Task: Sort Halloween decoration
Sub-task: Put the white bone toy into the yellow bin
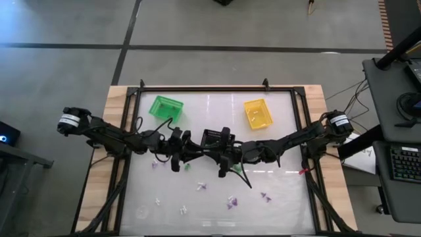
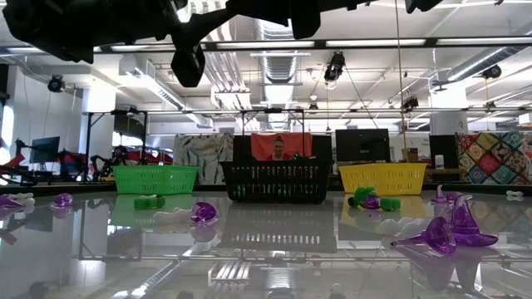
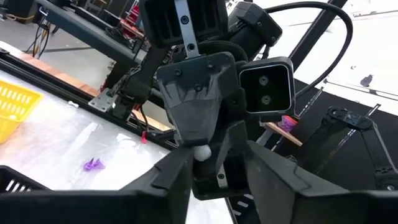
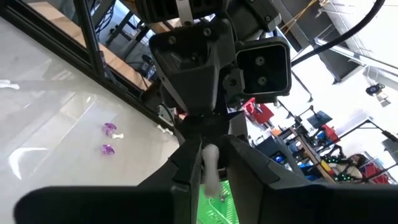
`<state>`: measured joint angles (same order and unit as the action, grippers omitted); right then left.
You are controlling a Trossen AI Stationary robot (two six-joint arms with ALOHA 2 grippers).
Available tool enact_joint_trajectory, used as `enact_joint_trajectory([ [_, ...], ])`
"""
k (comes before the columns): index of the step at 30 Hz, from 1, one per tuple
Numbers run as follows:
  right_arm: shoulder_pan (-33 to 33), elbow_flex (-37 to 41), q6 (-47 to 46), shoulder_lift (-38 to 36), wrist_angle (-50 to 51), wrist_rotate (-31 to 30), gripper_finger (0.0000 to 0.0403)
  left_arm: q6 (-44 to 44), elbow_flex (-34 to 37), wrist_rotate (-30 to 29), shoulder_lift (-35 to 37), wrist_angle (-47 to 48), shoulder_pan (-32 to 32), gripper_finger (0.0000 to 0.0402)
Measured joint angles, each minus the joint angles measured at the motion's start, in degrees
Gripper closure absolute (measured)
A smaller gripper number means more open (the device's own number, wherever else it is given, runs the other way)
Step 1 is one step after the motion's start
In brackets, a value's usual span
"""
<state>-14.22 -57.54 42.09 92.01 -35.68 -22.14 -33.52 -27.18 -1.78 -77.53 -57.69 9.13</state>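
Observation:
Both arms meet level above the table's middle, just in front of the black basket (image 1: 216,136). My right gripper (image 4: 211,149) is shut on a small white trinket (image 4: 210,167). My left gripper (image 3: 217,155) faces it tip to tip. Its fingers are open and stand on either side of the right gripper's tips, holding nothing. Purple, white and green trinkets lie loose on the table's near half, among them a purple one (image 1: 231,203), a white one (image 1: 183,209) and a green one (image 1: 186,166). My right gripper pinches the white trinket between its two fingers. The fingers (image 4: 189,163) lie level and point toward the table's left. The trinket's rounded end (image 3: 202,151) shows between the fingertips. The trinket is lifted clear, high above the table.
A green basket (image 1: 166,106) stands at the far left and a yellow basket (image 1: 258,113) at the far right, with the black one between them. A dark frame (image 1: 217,89) rims the white tabletop. A person sits in the room behind the black basket (image 2: 278,149).

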Motion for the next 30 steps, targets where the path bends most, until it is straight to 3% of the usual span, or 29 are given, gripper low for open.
enact_joint_trajectory([
  [8,0.0,-0.1,-0.9,-0.1,2.1,-0.4,0.0388,0.0,0.0,2.4,0.1,0.7,-0.2,0.0249],
  [18,-0.2,-0.2,-3.9,-0.7,3.0,-0.4,0.0392,-0.1,0.0,3.9,1.3,3.0,-0.8,0.0248],
  [30,1.3,-0.3,-18.2,-1.2,3.0,-2.1,0.0393,1.8,0.0,1.2,3.4,5.1,-3.6,0.0248],
])
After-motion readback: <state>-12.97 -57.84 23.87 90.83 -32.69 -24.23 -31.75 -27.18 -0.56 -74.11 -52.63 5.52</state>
